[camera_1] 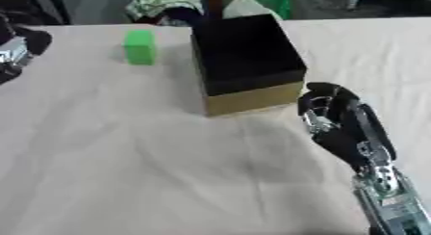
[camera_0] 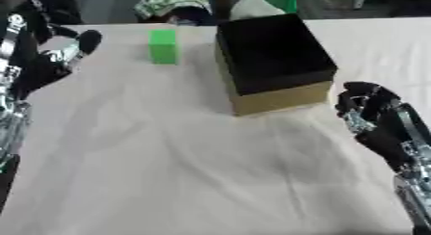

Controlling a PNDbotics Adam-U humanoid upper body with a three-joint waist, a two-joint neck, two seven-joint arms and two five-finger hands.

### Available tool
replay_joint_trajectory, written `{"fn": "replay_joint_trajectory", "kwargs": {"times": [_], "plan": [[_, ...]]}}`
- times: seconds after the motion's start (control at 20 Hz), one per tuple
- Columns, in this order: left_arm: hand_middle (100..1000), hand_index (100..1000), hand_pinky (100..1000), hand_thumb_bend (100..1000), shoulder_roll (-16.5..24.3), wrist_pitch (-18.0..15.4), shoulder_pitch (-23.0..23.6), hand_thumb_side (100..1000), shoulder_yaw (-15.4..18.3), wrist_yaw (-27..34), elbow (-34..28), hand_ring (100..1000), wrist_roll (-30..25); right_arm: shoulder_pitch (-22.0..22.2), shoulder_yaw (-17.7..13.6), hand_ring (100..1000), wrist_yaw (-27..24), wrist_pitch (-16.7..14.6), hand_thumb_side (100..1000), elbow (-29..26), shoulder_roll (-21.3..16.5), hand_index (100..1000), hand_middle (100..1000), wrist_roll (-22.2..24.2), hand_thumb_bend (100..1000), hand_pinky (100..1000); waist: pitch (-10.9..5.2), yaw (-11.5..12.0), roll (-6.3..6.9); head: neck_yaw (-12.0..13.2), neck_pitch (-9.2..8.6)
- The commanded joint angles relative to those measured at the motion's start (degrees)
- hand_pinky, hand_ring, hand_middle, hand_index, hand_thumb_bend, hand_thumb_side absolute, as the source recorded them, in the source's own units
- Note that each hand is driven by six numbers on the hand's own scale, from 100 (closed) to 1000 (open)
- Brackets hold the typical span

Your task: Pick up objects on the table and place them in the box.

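Where the wrinkled white cloth covers everything, these are the parts of the scene, largest first.

Table [camera_0: 168, 171]: draped in white cloth with soft folds; it fills most of both views.

Box [camera_0: 271, 56]: a low, square one with a dark, black-looking top or inside and tan cardboard sides, standing toward the far middle of the table, slightly turned. Whether anything lies inside cannot be told.

Right hand [camera_1: 333, 116]: black with silver parts, at the near right, just beside the box's near right corner but not clearly touching it. Its fingers are curled inward and hold nothing.

Left hand [camera_0: 59, 58]: at the far left edge, raised over the cloth, fingers extended and relaxed, pointing toward the far side; nothing is in it. It is well apart from the box.

Block [camera_0: 163, 46]: a small bright green upright block, standing on the cloth to the left of the box, near its far left corner, apart from it and between the left hand and the box. Neither hand touches it.
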Motion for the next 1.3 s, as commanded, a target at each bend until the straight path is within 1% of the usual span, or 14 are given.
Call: {"fn": "replay_joint_trajectory", "kwargs": {"times": [0.05, 0.15, 0.2, 0.35, 0.45, 0.5, 0.65, 0.85, 0.95, 1.1, 1.15, 1.3], "plan": [[747, 814, 719, 738, 6.1, 1.1, -4.1, 434, -0.1, -3.0, 3.2, 772, -2.1, -0.3, 0.0, 625, -0.1, -0.2, 343, -0.8, -0.7, 762, 622, 0.4, 208, 606, -1.05, -0.5, 0.16, 0.3, 0.10], [770, 827, 741, 744, 8.3, 1.7, -7.2, 424, -1.0, -4.9, 6.2, 792, -3.4, -0.3, 0.2, 625, -0.1, -0.2, 345, -0.8, -0.7, 762, 622, 0.5, 208, 606, -1.10, -1.0, 0.25, 0.5, 0.07], [783, 835, 755, 740, 9.0, 1.9, -8.7, 422, -1.5, -5.8, 7.7, 804, -4.2, -0.3, 0.3, 625, -0.1, -0.2, 345, -0.8, -0.8, 762, 622, 0.6, 209, 605, -1.11, -1.2, 0.30, 0.6, 0.03], [810, 858, 788, 768, 10.5, 2.3, -13.7, 416, -4.0, -8.9, 12.7, 827, -7.1, -0.2, 0.5, 625, -0.1, -0.1, 348, -0.7, -0.9, 762, 622, 0.8, 209, 605, -1.17, -2.0, 0.54, 0.7, -0.01], [824, 869, 812, 777, 10.9, 2.0, -17.2, 416, -5.5, -11.0, 16.2, 840, -9.2, -0.2, 0.6, 625, 0.0, -0.1, 350, -0.6, -1.0, 762, 622, 1.0, 209, 605, -1.16, -2.5, 0.68, 0.7, -0.06], [827, 871, 818, 802, 10.8, 1.7, -18.8, 406, -6.1, -12.1, 17.9, 843, -10.3, -0.2, 0.7, 625, 0.0, -0.1, 350, -0.5, -1.1, 762, 622, 1.0, 209, 605, -1.16, -2.8, 0.74, 0.8, -0.07], [834, 877, 829, 824, 10.0, 1.1, -22.6, 409, -6.8, -15.1, 22.8, 850, -13.3, -0.3, 0.9, 625, 0.0, -0.1, 350, -0.5, -1.2, 762, 622, 1.2, 210, 605, -1.15, -3.9, 0.96, 0.9, -0.14], [855, 889, 855, 850, 9.0, 0.2, -25.9, 413, -7.2, -18.9, 28.9, 870, -16.9, -0.5, 1.1, 625, 0.0, -0.1, 351, -0.5, -1.5, 762, 622, 1.5, 211, 605, -1.12, -5.5, 1.23, 1.0, -0.33], [858, 892, 858, 845, 8.4, -0.1, -27.2, 409, -7.1, -20.8, 32.1, 873, -17.9, -0.6, 1.2, 625, 0.0, -0.1, 350, -0.6, -1.6, 762, 622, 1.6, 211, 605, -1.09, -6.2, 1.34, 1.2, -0.46], [860, 892, 861, 855, 7.6, -0.3, -28.9, 407, -6.8, -24.0, 37.3, 874, -18.4, -0.8, 1.3, 625, 0.0, -0.1, 350, -0.6, -1.8, 762, 622, 1.7, 212, 605, -0.99, -7.3, 1.60, 1.6, -0.81], [861, 893, 864, 867, 7.5, -0.7, -29.3, 407, -6.8, -25.1, 39.0, 875, -18.3, -0.9, 1.4, 625, 0.0, -0.1, 350, -0.7, -1.9, 762, 622, 1.7, 211, 605, -0.94, -7.7, 1.74, 1.7, -0.99], [863, 894, 867, 866, 7.1, -2.8, -30.2, 403, -6.6, -28.0, 43.7, 877, -17.7, -1.1, 1.4, 625, 0.0, -0.2, 351, -0.7, -2.0, 762, 622, 1.8, 211, 605, -0.77, -8.7, 2.13, 1.9, -1.46]]}}
